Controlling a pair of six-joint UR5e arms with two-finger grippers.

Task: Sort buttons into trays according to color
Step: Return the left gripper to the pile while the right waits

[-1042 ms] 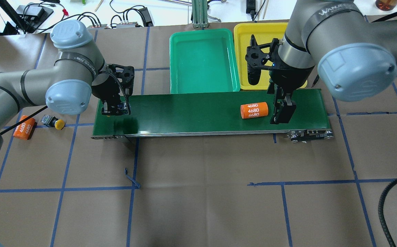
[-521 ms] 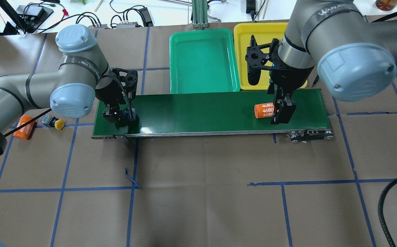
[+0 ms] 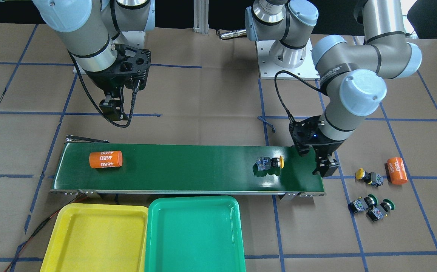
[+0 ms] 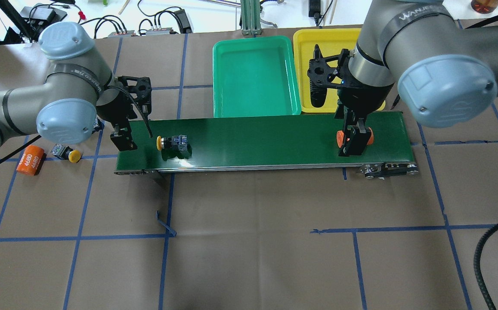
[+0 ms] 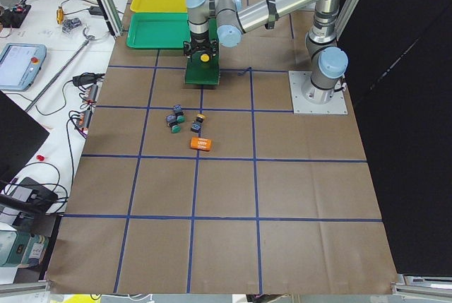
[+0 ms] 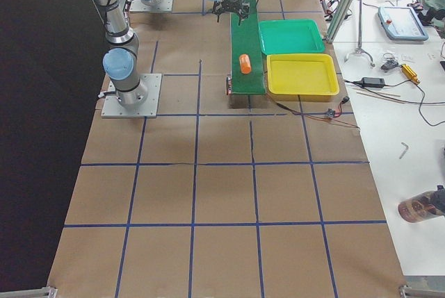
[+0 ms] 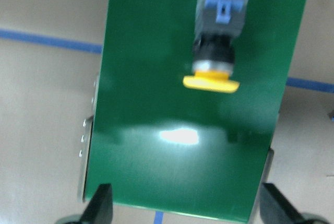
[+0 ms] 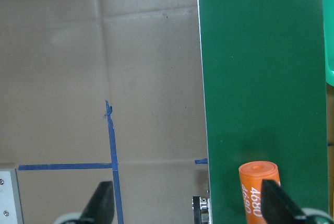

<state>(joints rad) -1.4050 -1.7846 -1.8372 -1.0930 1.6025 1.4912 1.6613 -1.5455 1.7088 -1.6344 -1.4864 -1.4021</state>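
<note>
While my left gripper [image 7: 187,209] hangs spread wide and empty over one end of the conveyor belt [image 7: 151,78], a yellow-capped button [image 7: 216,41] lies on its side on the belt at twelve o'clock in that wrist view, cap toward my fingers. My right gripper [image 8: 188,204], also wide open and holding nothing, hovers over the other end, with an orange 4680 cylinder [image 8: 259,190] at five o'clock. From the front, the green tray [image 3: 193,199] sits at the belt's six o'clock and the yellow tray [image 3: 97,207] at seven, while a second yellow button [image 3: 368,176] and two green buttons [image 3: 362,204] lie on the paper near four.
</note>
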